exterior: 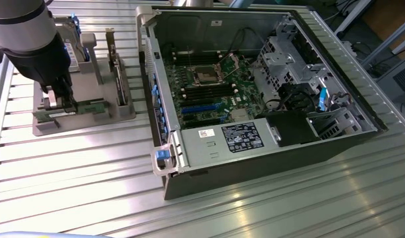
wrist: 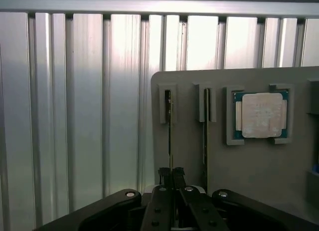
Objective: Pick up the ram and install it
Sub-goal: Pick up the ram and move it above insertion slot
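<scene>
At the exterior view's left, my tool (exterior: 60, 101) stands low over the grey moulded plastic tray (exterior: 90, 121). Its dark fingers are pressed together, pinching the top edge of the ram (wrist: 170, 133). The ram is a long, thin green circuit-board stick standing on edge in a narrow slot of that tray. By my reckoning the pick-up is the step in hand: the grip is made, but the stick is not yet out of its slot. Any lift, I judge, would call for a straight, square pull, since the slot walls sit close against the board.

Just beside it a second thin stick (wrist: 205, 133) stands in its own slot, and beyond that a square, metal-capped processor chip (wrist: 260, 115) lies flat in a pocket. The ribbed, shiny aluminium bench (exterior: 77, 168) carries everything. At the exterior view's right, well apart from the tray, lies the open dark steel computer case (exterior: 255, 166), with its green motherboard (exterior: 219, 101) exposed.
</scene>
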Robot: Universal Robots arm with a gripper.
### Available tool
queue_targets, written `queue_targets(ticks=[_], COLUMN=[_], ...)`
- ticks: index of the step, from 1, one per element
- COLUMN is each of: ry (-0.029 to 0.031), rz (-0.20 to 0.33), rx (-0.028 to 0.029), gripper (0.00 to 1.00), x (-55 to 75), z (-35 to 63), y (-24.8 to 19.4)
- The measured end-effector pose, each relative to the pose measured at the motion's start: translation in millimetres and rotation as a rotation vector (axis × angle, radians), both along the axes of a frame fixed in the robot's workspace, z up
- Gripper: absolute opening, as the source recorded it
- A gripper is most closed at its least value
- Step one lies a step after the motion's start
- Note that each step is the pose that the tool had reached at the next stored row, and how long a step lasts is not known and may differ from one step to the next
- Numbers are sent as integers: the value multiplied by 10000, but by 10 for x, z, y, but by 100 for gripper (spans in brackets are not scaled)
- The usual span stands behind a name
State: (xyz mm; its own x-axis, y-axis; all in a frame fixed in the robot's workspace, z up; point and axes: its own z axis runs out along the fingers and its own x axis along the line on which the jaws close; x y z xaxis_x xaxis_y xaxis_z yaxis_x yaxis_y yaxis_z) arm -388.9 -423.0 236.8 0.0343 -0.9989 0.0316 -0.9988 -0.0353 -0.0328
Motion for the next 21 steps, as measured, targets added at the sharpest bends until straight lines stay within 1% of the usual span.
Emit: queue_targets(ticks=[2,8,21], ry=[-1,-1,0], rz=[1,0,0], rx=[1,1,1], gripper=[12,12,12], x=[0,0,0], z=[33,91,183], y=[0,0,0])
